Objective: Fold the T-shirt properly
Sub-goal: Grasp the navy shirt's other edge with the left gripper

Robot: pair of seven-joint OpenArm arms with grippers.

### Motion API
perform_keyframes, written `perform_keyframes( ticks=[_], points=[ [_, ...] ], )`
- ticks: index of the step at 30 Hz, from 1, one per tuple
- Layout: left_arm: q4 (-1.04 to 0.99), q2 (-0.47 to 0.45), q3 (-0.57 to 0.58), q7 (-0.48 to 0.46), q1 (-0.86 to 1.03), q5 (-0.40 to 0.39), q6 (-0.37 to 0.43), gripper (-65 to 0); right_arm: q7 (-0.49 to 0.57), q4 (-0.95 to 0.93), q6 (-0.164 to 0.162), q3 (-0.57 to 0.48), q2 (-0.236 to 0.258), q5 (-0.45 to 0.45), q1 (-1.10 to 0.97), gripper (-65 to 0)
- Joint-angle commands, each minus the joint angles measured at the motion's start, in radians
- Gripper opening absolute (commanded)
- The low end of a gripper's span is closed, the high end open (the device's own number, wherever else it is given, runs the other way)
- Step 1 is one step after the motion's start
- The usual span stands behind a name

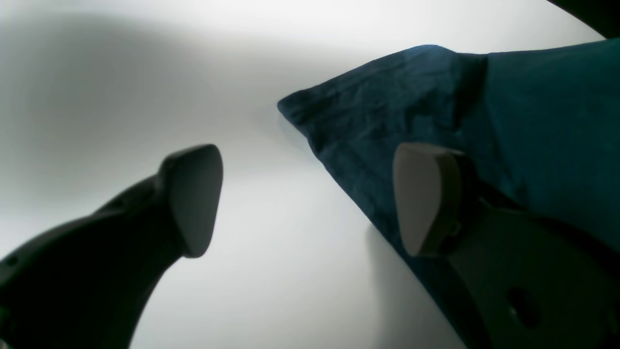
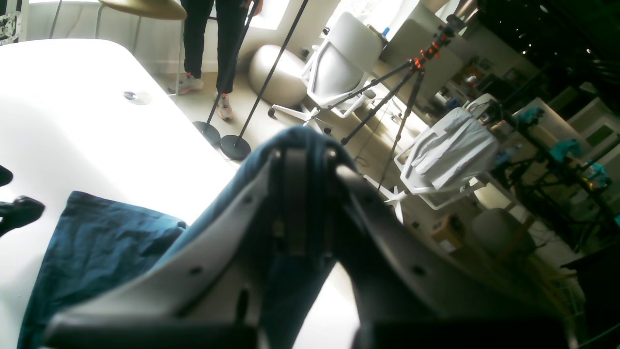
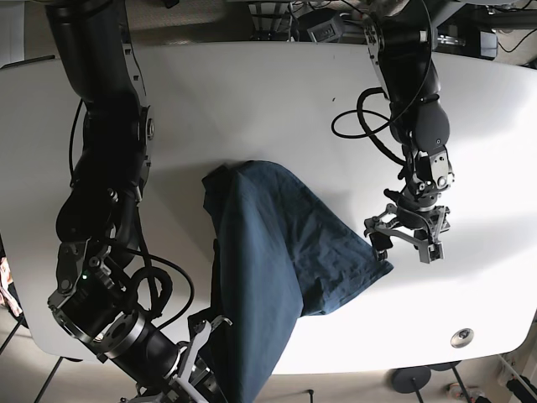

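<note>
Right wrist view: tripod (image 2: 404, 92) and chairs (image 2: 339, 65) beyond the table (image 2: 72, 131).

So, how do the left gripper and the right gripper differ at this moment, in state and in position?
The left gripper is open and holds nothing, while the right gripper is shut on the T-shirt. The left gripper sits low beside a corner of the shirt over the table; the right gripper has cloth draped over its fingers at the table's near edge. The left gripper has dark fingers with grey pads; the right one has light grey fingers.
</note>
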Motion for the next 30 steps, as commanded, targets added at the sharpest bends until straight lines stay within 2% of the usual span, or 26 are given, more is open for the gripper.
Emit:
perform_keyframes(
  ticks=[1, 9, 12, 16, 19, 20, 22, 24, 25, 26, 28, 30],
  points=[
    [-0.088, -0.022, 0.002, -0.021, -0.078, -0.010, -0.006, -12.6, 0.032, 0.011, -0.009, 0.004, 0.004, 0.007, 0.029, -62.9],
    [-0.502, -0.019, 0.002, -0.026, -0.290, -0.010, -0.008, -12.6, 0.032, 0.014, -0.009, 0.004, 0.005, 0.007, 0.030, -62.9],
    [-0.559, -0.015, 0.003, -0.026, -0.316, -0.010, -0.009, -12.6, 0.032, 0.016, -0.009, 0.004, 0.005, 0.007, 0.036, -62.9],
    [-0.622, 0.010, 0.003, -0.018, -0.333, -0.006, -0.123, -13.1, 0.032, 0.016, -0.009, 0.004, 0.005, 0.007, 0.035, -62.9],
    [-0.699, 0.011, 0.031, -0.023, -0.336, -0.006, -0.138, -13.8, 0.032, 0.016, -0.009, 0.006, 0.005, 0.007, 0.033, -62.9],
    [-0.714, 0.007, 0.062, -0.030, -0.339, -0.009, -0.138, -17.1, 0.032, 0.016, -0.009, 0.006, 0.007, 0.007, 0.033, -62.9],
    [-0.722, 0.005, 0.104, -0.066, -0.336, -0.009, -0.138, -30.0, 0.032, 0.016, -0.009, 0.032, 0.007, 0.007, 0.032, -62.9],
    [-0.722, -0.008, 0.114, -0.079, -0.334, -0.007, -0.138, -46.4, 0.032, 0.014, -0.009, 0.061, 0.005, 0.007, 0.032, -62.9],
    [-0.722, -0.028, 0.114, -0.079, -0.334, -0.010, -0.140, -57.5, 0.032, 0.011, -0.009, 0.083, 0.007, 0.007, 0.032, -62.9],
    [-0.720, -0.035, 0.115, -0.079, -0.334, -0.010, -0.143, -63.6, 0.032, 0.010, -0.009, 0.099, 0.007, 0.007, 0.032, -62.9],
    [-0.700, -0.036, 0.115, -0.049, -0.339, -0.010, -0.207, -65.0, 0.032, 0.010, -0.009, 0.115, 0.007, 0.007, 0.030, -62.9],
    [-0.590, -0.038, 0.112, 0.054, -0.333, -0.010, -0.298, -65.0, 0.032, 0.010, -0.009, 0.122, 0.015, 0.005, 0.030, -62.9]
  ],
)
